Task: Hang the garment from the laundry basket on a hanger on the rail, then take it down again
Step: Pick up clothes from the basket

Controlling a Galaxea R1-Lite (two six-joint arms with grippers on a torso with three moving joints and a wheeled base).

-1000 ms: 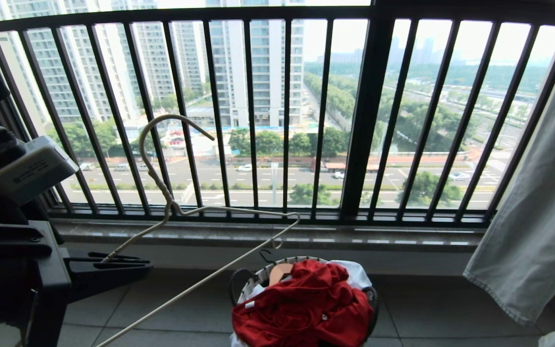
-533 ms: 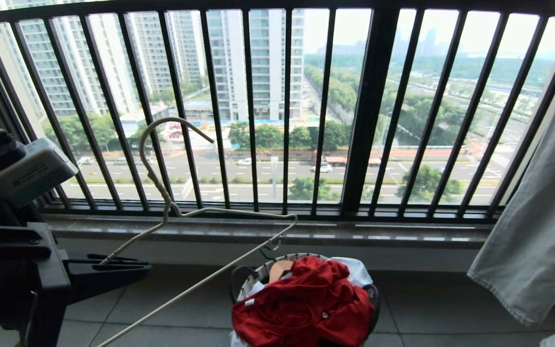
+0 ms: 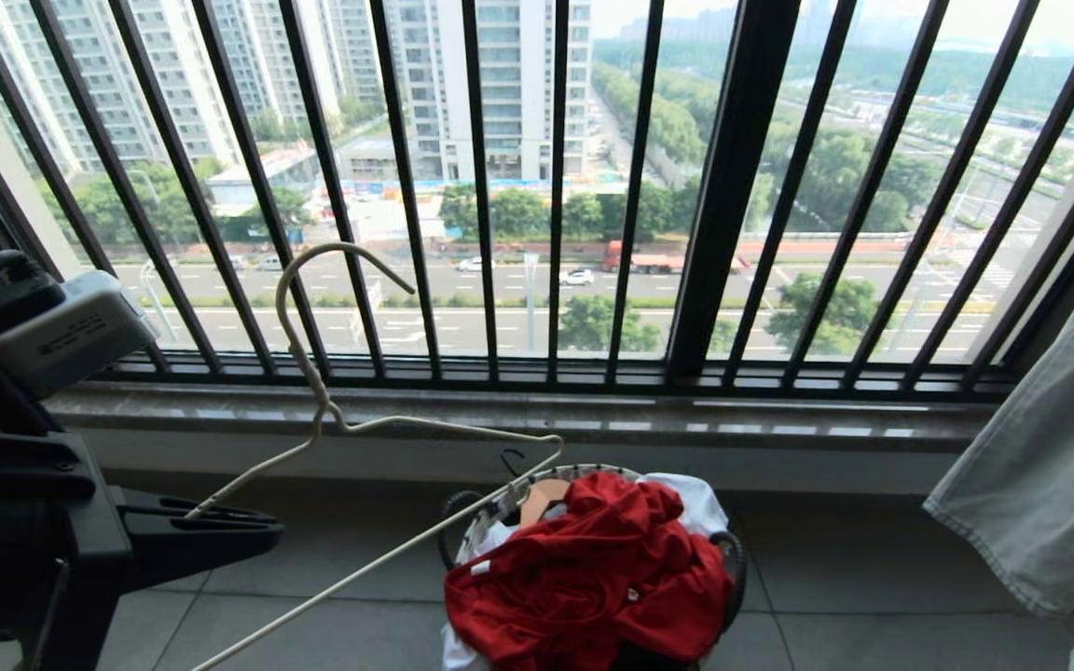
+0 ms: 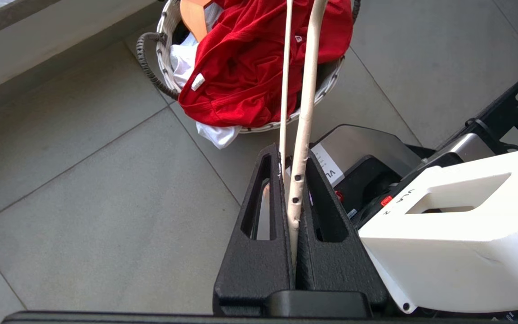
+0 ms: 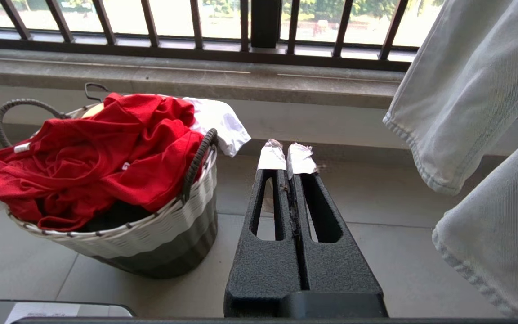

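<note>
Grey floor tiles under a barred window: my left gripper (image 3: 220,511) is clamped on the hanger (image 3: 378,424), my right gripper (image 5: 286,157) pressed together, empty. Shirt (image 3: 593,578) lies in the basket (image 3: 481,531), so hanging isn't started.

My left gripper (image 4: 292,180) has 2 black fingers with a rough grain, and each has 1 long slot. My right gripper (image 5: 286,157) looks the same, but its 2 tips carry pale, crinkled tape. Beside the left one sits a white shell with a rectangular hollow and small dark lettering.
</note>
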